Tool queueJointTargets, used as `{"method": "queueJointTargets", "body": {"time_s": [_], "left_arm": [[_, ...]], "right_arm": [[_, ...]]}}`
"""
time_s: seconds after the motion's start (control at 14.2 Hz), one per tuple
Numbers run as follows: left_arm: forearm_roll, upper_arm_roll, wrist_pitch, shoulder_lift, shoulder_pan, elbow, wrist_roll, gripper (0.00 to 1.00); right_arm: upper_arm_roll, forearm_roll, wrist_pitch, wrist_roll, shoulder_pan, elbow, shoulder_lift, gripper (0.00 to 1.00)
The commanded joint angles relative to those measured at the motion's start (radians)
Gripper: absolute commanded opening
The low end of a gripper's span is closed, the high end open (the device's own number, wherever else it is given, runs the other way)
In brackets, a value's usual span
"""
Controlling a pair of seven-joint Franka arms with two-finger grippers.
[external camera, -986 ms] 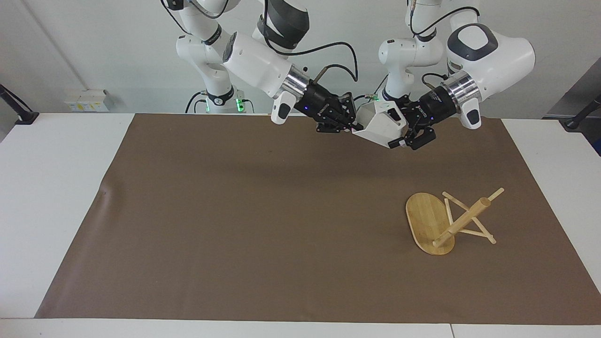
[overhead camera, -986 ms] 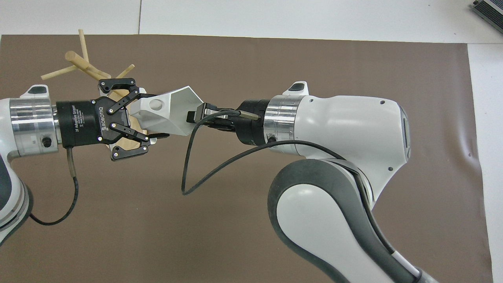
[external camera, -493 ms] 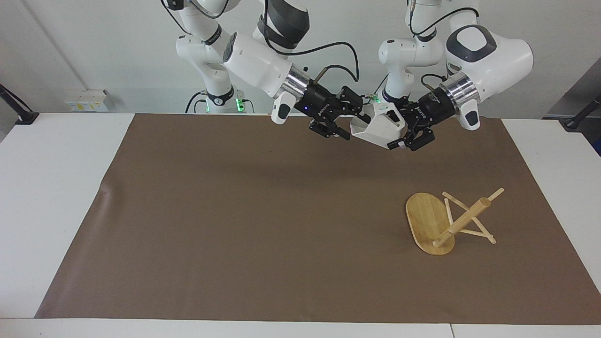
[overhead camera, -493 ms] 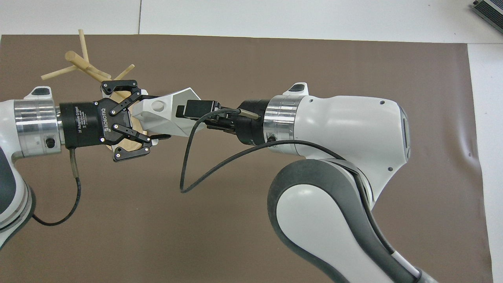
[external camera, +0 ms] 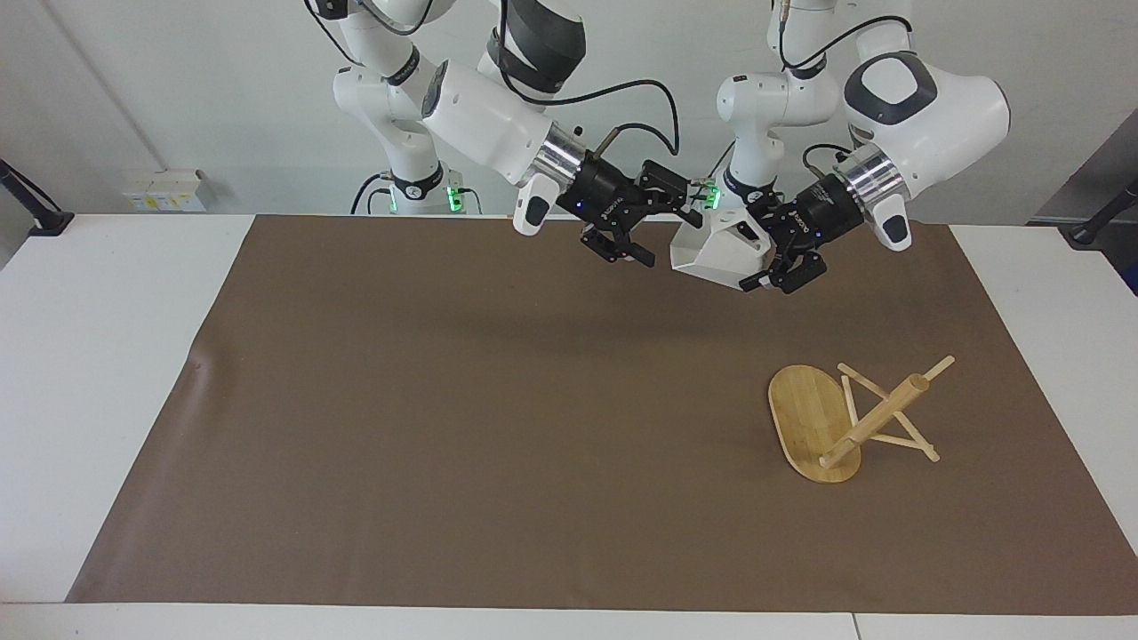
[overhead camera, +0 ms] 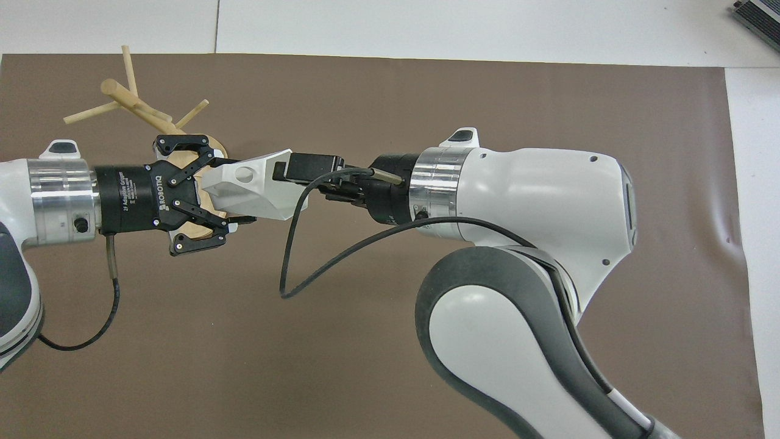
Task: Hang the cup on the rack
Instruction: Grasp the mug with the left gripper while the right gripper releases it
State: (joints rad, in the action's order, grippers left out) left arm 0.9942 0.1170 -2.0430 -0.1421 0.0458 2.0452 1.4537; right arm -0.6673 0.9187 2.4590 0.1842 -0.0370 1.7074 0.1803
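Note:
The white faceted cup (external camera: 711, 253) hangs in the air over the robots' edge of the brown mat, its mouth tilted down. My left gripper (external camera: 766, 262) is shut on its handle end; the overhead view shows the left gripper (overhead camera: 234, 190) with the cup (overhead camera: 262, 196) sticking out of it. My right gripper (external camera: 665, 224) is open right beside the cup's rim, with nothing in it; from above, the right gripper (overhead camera: 298, 177) overlaps the rim. The bamboo rack (external camera: 876, 413) stands upright on its base toward the left arm's end, farther from the robots. From above, the left gripper partly covers the rack (overhead camera: 125, 94).
The brown mat (external camera: 462, 400) covers most of the white table (external camera: 98, 356). A black cable (overhead camera: 292, 268) loops down from the right wrist.
My right gripper has opened and let go of the cup's rim. The left gripper, still holding the cup, has drawn it a little toward the left arm's end and tilted it.

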Motion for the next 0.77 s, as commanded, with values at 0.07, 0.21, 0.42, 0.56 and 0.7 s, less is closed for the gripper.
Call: {"method": "queueJointTargets", "body": {"time_s": [0.07, 0.21, 0.42, 0.56, 0.7], "left_arm": [[-0.089, -0.003, -0.014, -0.039, -0.011, 0.059, 0.130, 0.00], [-0.145, -0.003, -0.040, -0.043, -0.014, 0.081, 0.248, 0.00], [-0.232, 0.000, -0.103, -0.051, -0.012, 0.108, 0.408, 0.00], [-0.233, 0.000, -0.175, -0.048, -0.001, 0.135, 0.441, 0.00], [-0.233, 0.000, -0.221, -0.031, 0.000, 0.135, 0.483, 0.00]], "right_arm": [[0.005, 0.008, 0.018, -0.008, -0.023, 0.015, -0.008, 1.00], [0.009, -0.036, 0.018, -0.008, -0.049, 0.018, -0.008, 1.00], [0.012, -0.153, 0.015, 0.001, -0.096, 0.027, -0.008, 1.00], [0.014, -0.202, 0.003, 0.004, -0.129, 0.029, -0.008, 1.00], [0.014, -0.276, -0.026, 0.007, -0.161, 0.029, -0.008, 1.00]]}}
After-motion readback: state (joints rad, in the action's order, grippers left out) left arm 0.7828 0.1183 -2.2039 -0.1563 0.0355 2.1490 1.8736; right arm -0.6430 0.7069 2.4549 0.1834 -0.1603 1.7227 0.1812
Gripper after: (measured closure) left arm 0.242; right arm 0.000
